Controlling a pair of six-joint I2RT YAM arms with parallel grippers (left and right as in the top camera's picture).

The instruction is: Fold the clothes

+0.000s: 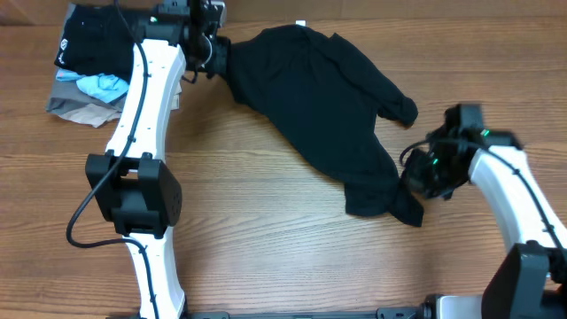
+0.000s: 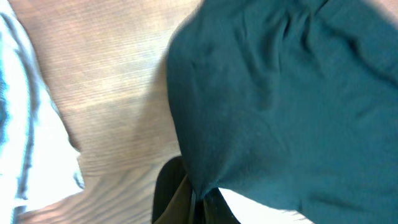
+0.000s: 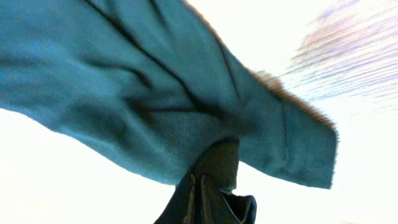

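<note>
1. Several folded pieces sit in a pile at the upper left of the overhead frame: a folded black piece with a white logo [image 1: 89,40] on top, a light-blue piece [image 1: 102,86] under it and a grey-beige piece [image 1: 78,108] at the bottom.
2. The left arm's white link [image 1: 146,89] runs up the frame just beside this pile, crossing its right edge, and stands between the pile and the task's cloth.
3. The black garment [image 1: 328,97] lies rumpled on the wooden table [image 1: 283,257], from top centre down to the right of centre, apart from the pile.
4. Its long axis runs diagonally from upper left to lower right. A sleeve [image 1: 400,106] juts out toward the right edge, and a small white label [image 1: 301,24] shows at its top edge.
5. The left gripper [image 1: 217,55] is pinched closed on the garment's upper-left end. In the left wrist view its fingers [image 2: 171,196] meet at the bottom of the frame with the cloth [image 2: 286,106] caught between them.
6. The right gripper [image 1: 415,173] is clamped on the garment's lower-right end. In the right wrist view the narrow fingers [image 3: 214,171] grip a fold of the cloth [image 3: 143,93], which fans out above them.
</note>
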